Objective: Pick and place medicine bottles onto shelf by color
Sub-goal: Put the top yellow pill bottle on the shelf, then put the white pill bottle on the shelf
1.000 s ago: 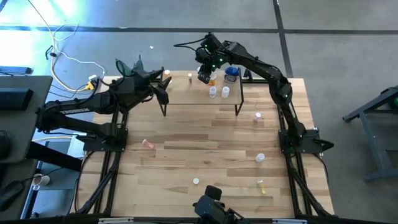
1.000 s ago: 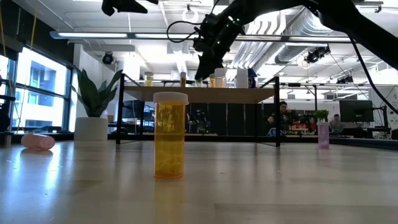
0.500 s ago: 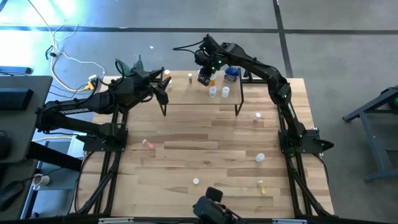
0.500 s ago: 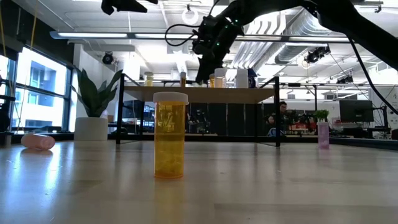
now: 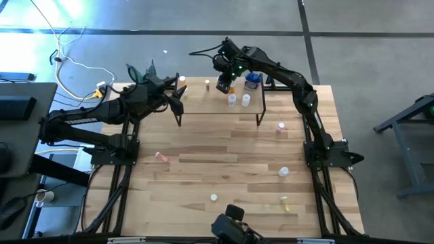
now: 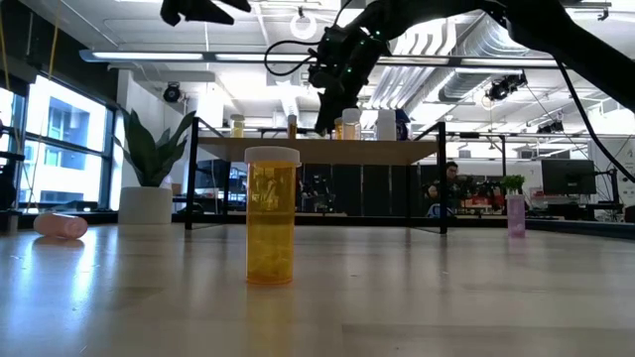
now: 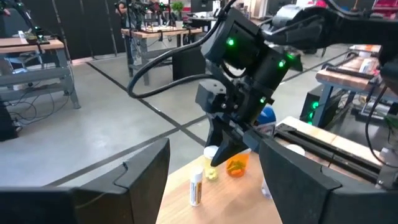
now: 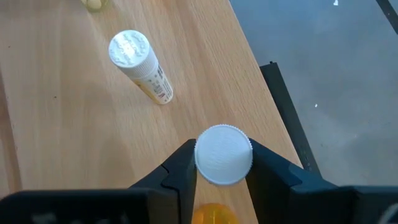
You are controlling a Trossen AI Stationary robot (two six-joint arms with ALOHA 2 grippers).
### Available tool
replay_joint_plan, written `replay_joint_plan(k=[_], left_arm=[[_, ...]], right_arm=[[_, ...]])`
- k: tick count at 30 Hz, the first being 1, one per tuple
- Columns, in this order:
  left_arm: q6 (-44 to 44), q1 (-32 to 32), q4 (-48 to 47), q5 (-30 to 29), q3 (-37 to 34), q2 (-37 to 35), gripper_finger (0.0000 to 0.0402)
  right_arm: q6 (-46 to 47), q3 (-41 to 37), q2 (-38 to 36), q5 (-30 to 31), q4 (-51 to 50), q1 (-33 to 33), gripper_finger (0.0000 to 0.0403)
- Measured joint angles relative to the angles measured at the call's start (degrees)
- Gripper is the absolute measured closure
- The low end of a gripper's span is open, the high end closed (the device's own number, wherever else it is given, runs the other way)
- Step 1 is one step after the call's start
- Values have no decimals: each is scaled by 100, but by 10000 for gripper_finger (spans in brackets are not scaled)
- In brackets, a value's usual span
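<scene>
The shelf (image 5: 203,103) stands at the table's far side with several medicine bottles on it: a slim white one (image 5: 207,84), two white ones (image 5: 232,100), a blue one (image 5: 252,81). My right gripper (image 8: 222,163) reaches down over the shelf's far edge, shut on a pale yellow bottle (image 7: 237,165) with a white cap. My left gripper (image 5: 178,91) hangs open and level above the shelf's left end, with nothing between its fingers. More bottles lie or stand on the table: pink (image 5: 161,156), pink (image 5: 281,127), white (image 5: 283,172), yellow (image 5: 285,201). My right gripper pinches the pale yellow bottle's white cap (image 8: 224,154) by its round side, one finger (image 8: 180,171) on each side of it. The fingers slant down from above. The bottle is upright, its pale yellow body below the fingers, and its base seems to rest on the shelf board (image 8: 74,124).
A potted plant (image 5: 146,70) stands at the table's far left corner, just behind my left arm. A slim white bottle (image 8: 140,65) stands on the shelf close to my right gripper. In the low view a yellow bottle (image 6: 271,215) stands near the table's front.
</scene>
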Motion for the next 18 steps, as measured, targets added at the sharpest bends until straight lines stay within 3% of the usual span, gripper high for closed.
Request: replay_joint_plan(k=[10, 18], left_arm=[[-42, 0, -68, -4, 0, 1, 165], [-44, 2, -338, -23, 0, 1, 165]], right_arm=[[171, 20, -2, 0, -14, 26, 210], [212, 24, -130, 0, 184, 11, 192]])
